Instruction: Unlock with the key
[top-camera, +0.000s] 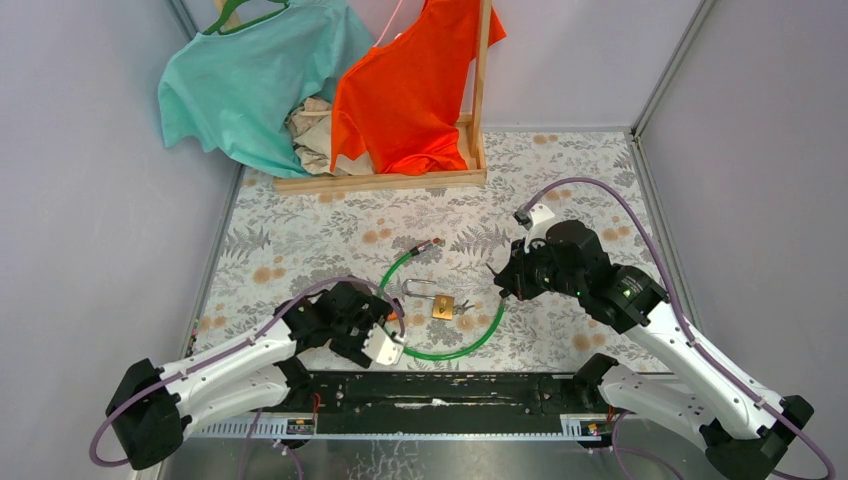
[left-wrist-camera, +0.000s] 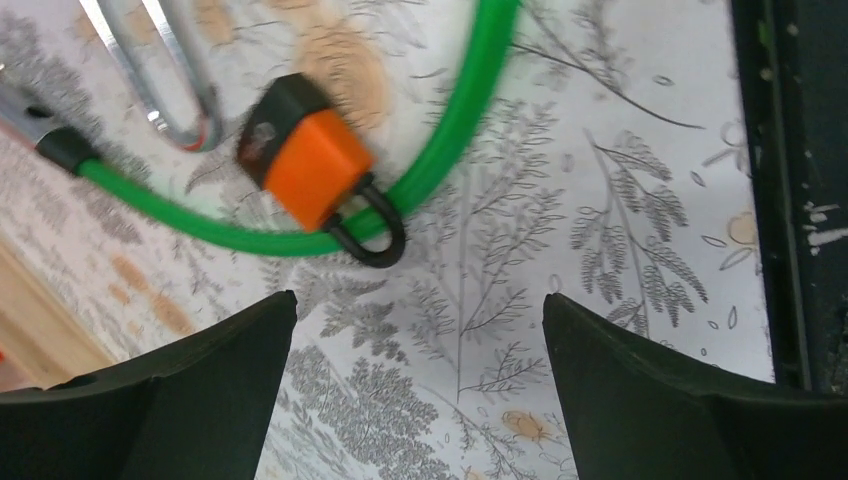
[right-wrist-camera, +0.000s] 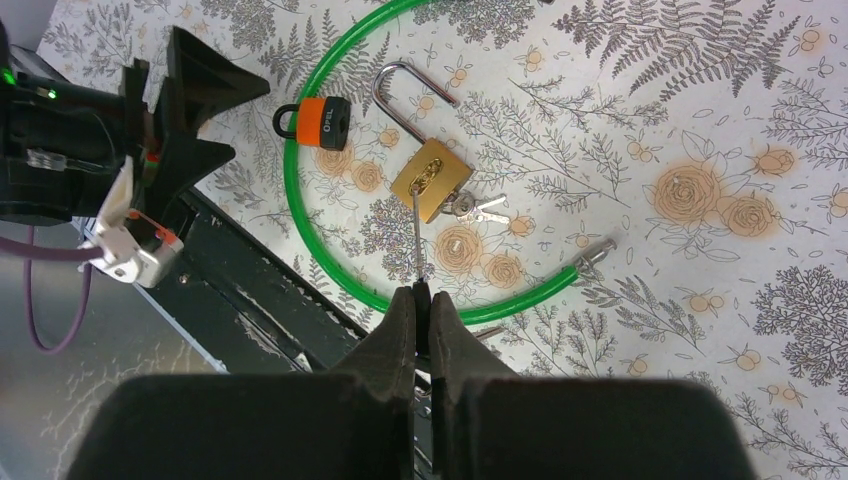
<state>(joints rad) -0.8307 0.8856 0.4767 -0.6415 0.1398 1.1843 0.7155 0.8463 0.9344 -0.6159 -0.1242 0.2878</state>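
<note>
One brass padlock (right-wrist-camera: 430, 180), silver keys (right-wrist-camera: 478, 208) at its base, lies inside the green cable loop (left-wrist-camera: 478, 75). Right gripper (right-wrist-camera: 422, 292) shut, maybe pinching a thin strand (right-wrist-camera: 416, 235); left gripper (left-wrist-camera: 420, 310) wide, empty. Pin lock body, turn key squarely.

walls (top-camera: 90, 200): plain grey | table (top-camera: 300, 230): floral cloth | rack (top-camera: 380, 181): wooden, back

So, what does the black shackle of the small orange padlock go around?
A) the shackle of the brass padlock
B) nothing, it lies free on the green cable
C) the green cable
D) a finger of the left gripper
B: in the left wrist view, the black shackle of the orange padlock only lies on the green cable, apart from the brass padlock.
</note>
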